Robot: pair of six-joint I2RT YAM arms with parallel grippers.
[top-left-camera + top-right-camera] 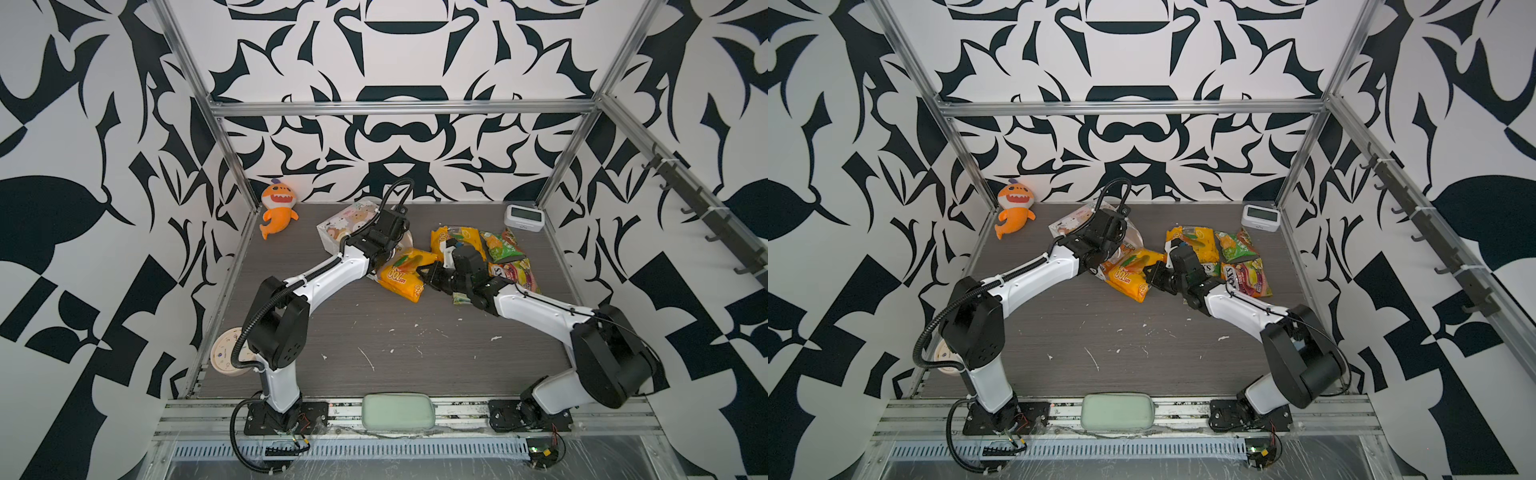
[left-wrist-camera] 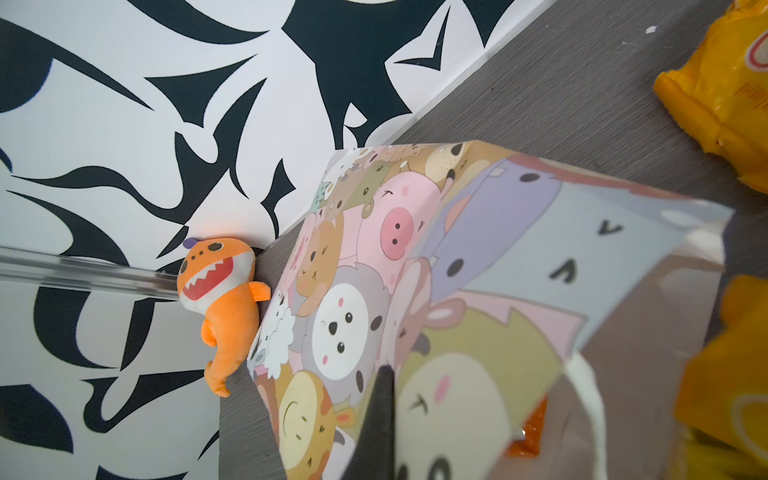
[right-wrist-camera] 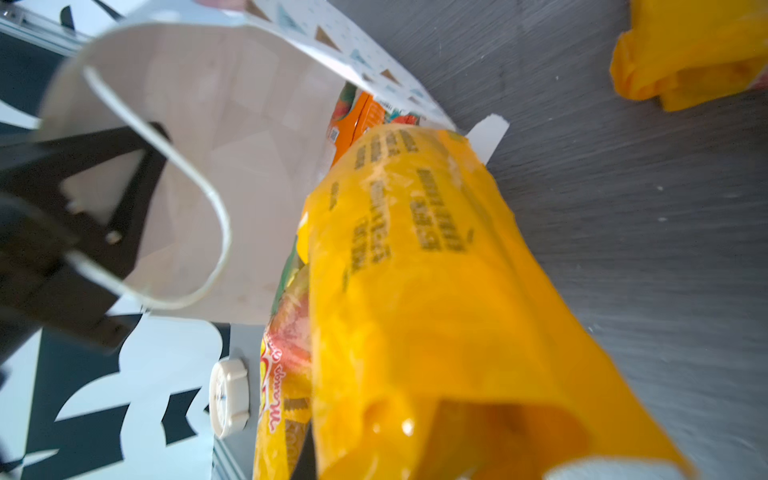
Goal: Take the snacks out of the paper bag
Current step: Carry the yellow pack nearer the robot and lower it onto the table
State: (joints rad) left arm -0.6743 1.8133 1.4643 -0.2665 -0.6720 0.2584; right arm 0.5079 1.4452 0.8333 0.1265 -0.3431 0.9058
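The paper bag (image 1: 345, 226) (image 1: 1071, 222) lies on its side at the back, mouth toward the middle. My left gripper (image 1: 379, 261) is shut on its upper rim; one black finger (image 2: 380, 415) presses the cartoon-animal face (image 2: 374, 249). My right gripper (image 1: 422, 272) (image 1: 1148, 272) is shut on a yellow snack packet (image 1: 401, 276) (image 3: 436, 291) that sticks out of the bag's mouth. The packet (image 3: 282, 374) has a mango print on its front. Deeper inside the bag (image 3: 208, 145) sits an orange packet (image 3: 357, 120). Yellow (image 1: 446, 241), green (image 1: 500, 245) and FOX'S (image 1: 517, 276) snacks lie on the table to the right.
An orange plush shark (image 1: 277, 208) leans in the back left corner. A small digital clock (image 1: 523, 216) stands at the back right. A round white clock (image 1: 226, 353) lies by the left arm's base, and a pale green pad (image 1: 397, 411) sits on the front rail.
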